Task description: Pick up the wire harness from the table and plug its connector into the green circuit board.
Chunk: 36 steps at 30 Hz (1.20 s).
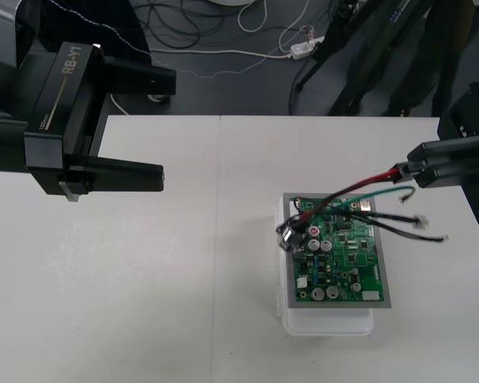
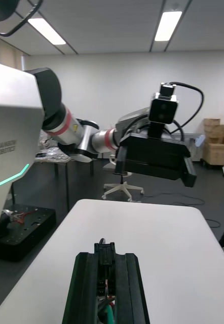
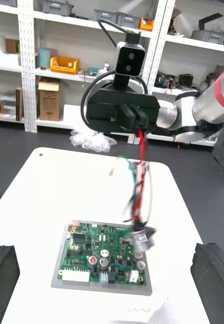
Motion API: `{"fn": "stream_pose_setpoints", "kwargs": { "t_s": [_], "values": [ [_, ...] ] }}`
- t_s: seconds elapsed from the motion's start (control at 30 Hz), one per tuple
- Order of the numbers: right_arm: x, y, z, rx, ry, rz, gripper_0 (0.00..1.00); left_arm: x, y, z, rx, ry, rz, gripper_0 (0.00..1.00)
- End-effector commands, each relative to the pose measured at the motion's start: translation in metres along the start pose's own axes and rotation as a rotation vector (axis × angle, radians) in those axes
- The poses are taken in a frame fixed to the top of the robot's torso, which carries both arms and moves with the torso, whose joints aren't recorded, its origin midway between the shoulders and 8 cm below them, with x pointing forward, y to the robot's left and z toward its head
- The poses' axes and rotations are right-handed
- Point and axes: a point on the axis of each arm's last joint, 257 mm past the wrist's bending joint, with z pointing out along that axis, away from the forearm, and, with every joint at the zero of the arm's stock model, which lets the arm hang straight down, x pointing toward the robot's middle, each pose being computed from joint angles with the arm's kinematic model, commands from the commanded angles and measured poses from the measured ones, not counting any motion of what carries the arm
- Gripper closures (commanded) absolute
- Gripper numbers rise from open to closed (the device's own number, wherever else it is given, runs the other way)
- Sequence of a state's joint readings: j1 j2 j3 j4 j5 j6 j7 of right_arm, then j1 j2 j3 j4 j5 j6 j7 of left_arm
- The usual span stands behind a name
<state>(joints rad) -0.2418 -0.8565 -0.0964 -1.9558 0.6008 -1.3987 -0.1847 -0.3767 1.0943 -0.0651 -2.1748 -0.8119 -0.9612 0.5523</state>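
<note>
Black-fingered left gripper [image 1: 156, 128] hovers at left, fingers wide apart; at right, the right gripper [image 1: 415, 171] clamps a red, black and green wire harness [image 1: 359, 190], its round metal socket [image 3: 142, 239] dangling at the green circuit board [image 1: 347, 259], contact unclear.

Plain pale surface [image 1: 128, 303] here, a thin seam [image 1: 219, 199] running across it from near edge to far. Beyond its far edge lies dark grey floor [image 1: 223, 96]: loose black and white cables [image 1: 172, 20] tangled there, a white power strip [image 1: 303, 49] beside black stand legs [image 1: 335, 80].
</note>
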Motion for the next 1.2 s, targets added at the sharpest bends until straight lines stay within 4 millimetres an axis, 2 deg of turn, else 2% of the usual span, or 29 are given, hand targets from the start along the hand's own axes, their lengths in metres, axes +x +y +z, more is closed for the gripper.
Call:
{"fn": "stream_pose_setpoints", "kwargs": {
  "t_s": [0.03,0.17,0.5,0.73,1.2],
  "values": [
    [-0.004,-0.01,-0.001,0.046,0.034,0.048,1.0,-0.013,0.0,0.007,-0.024,-0.073,-0.046,0.0],
    [-0.006,-0.019,0.0,0.075,0.03,0.059,1.0,-0.011,-0.002,0.009,-0.016,-0.077,-0.056,0.0],
    [-0.006,-0.019,0.017,0.096,0.063,0.133,1.0,-0.016,-0.003,0.012,-0.014,-0.114,-0.037,0.0],
    [-0.006,-0.025,0.027,0.136,0.084,0.093,1.0,-0.018,-0.004,0.016,-0.016,-0.136,0.055,0.0],
    [-0.009,-0.023,0.051,0.145,0.05,0.06,1.0,-0.021,-0.014,0.03,0.025,-0.186,0.054,0.0]
  ]
}}
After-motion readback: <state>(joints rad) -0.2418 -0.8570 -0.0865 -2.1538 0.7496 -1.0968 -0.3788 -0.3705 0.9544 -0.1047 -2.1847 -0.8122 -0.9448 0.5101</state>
